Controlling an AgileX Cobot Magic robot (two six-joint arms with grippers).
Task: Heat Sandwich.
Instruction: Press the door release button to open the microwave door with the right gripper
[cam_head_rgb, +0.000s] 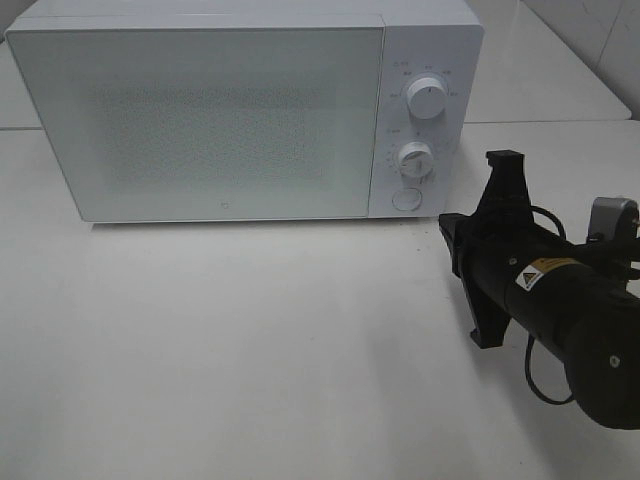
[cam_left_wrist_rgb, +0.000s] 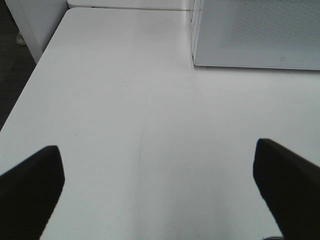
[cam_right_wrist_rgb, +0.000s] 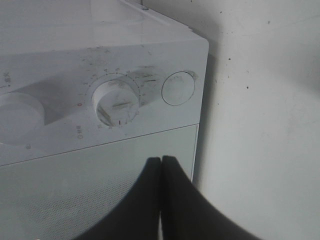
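Observation:
The white microwave (cam_head_rgb: 230, 110) stands at the back of the table with its door (cam_head_rgb: 200, 120) closed. The sandwich is out of view. My right gripper (cam_head_rgb: 448, 235) is shut with nothing between its fingers, and it points at the microwave's lower right corner, just short of the round button (cam_head_rgb: 406, 198). In the right wrist view the closed fingertips (cam_right_wrist_rgb: 161, 159) lie in front of the door (cam_right_wrist_rgb: 75, 190), below the lower dial (cam_right_wrist_rgb: 116, 102) and the button (cam_right_wrist_rgb: 178, 88). My left gripper (cam_left_wrist_rgb: 157, 145) is open over bare table; it does not show in the high view.
The white table (cam_head_rgb: 250, 350) spreads in front of the microwave. Its control panel carries an upper dial (cam_head_rgb: 428, 97) and a lower dial (cam_head_rgb: 414, 158). In the left wrist view the table's edge (cam_left_wrist_rgb: 30, 80) runs beside a dark floor, with the microwave's corner (cam_left_wrist_rgb: 255, 35) beyond.

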